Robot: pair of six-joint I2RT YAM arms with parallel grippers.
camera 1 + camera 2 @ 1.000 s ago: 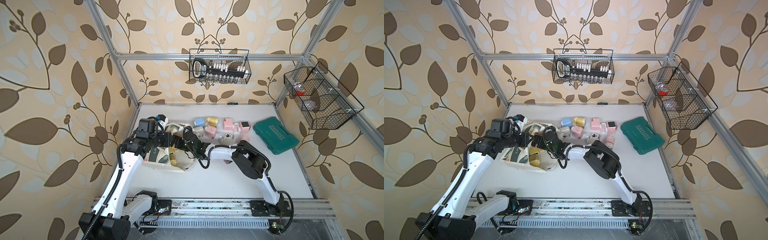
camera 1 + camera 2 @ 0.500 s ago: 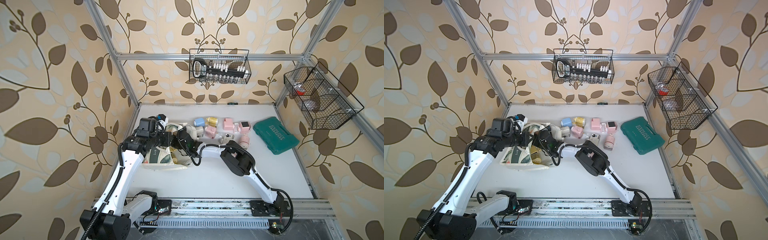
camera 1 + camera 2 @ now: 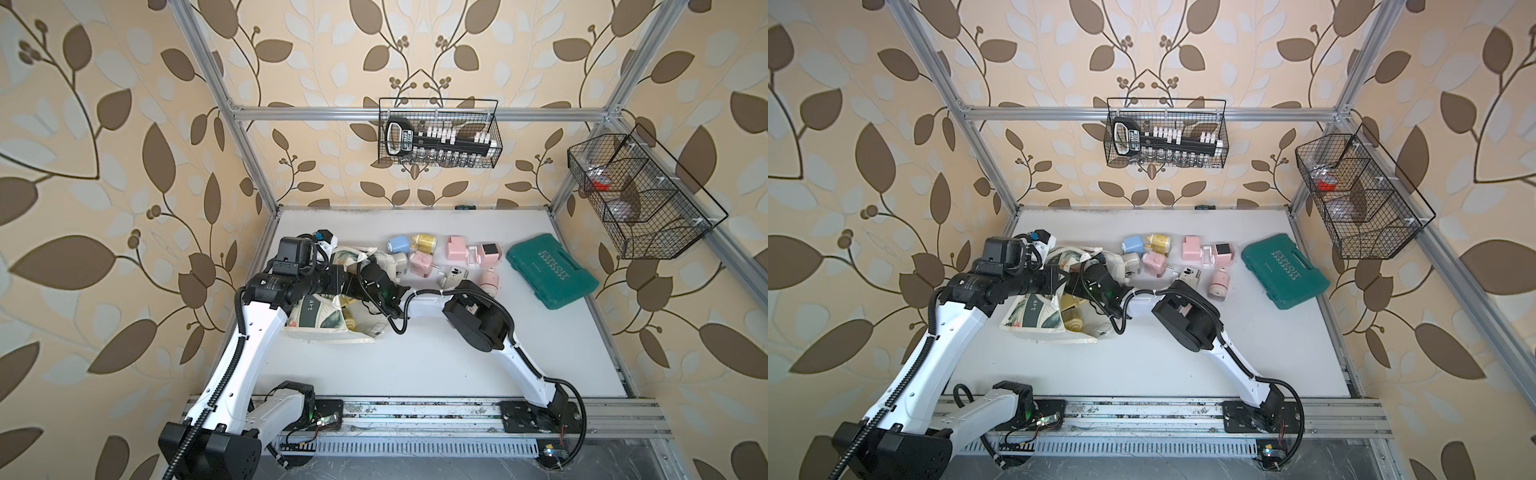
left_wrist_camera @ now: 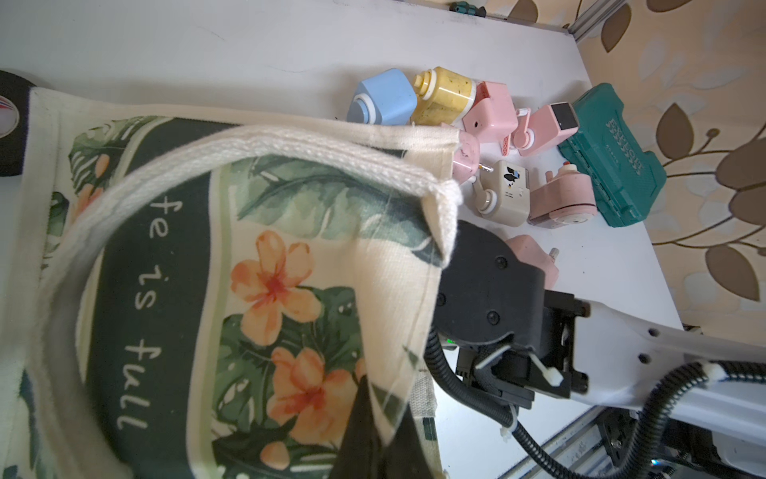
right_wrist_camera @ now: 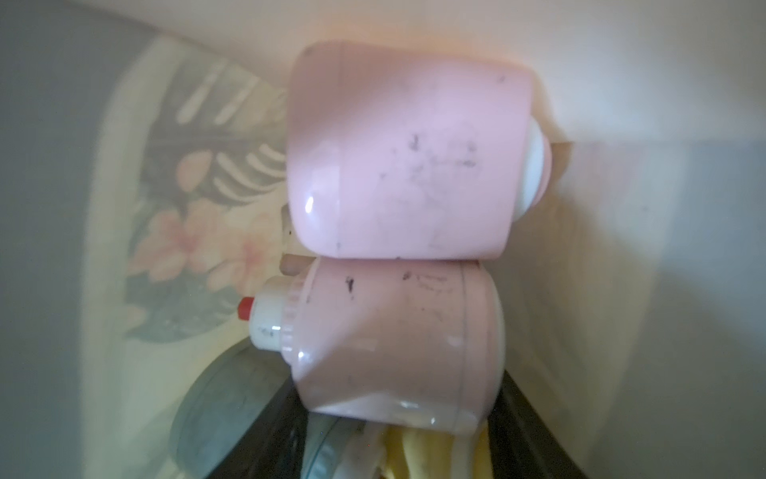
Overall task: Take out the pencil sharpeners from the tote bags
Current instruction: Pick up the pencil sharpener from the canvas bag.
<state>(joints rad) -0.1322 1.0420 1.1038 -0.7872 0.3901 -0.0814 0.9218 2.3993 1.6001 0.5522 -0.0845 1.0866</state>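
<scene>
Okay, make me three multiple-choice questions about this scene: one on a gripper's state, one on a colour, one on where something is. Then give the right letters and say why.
1. The left gripper is:
A. shut on the tote bag cloth
B. open over bare table
C. holding a sharpener

2. The loose sharpener beside the yellow sharpener, on its bag side, is:
A. red
B. black
C. light blue

3. The teal case lies:
A. in a wire basket
B. on the table
C. inside the bag

Answers:
1 A: the left wrist view shows the printed cloth pinched between its dark jaws.
2 C: the light blue sharpener sits next to the yellow one in both top views.
3 B: both top views show it flat on the white table, past the loose sharpeners.
</scene>
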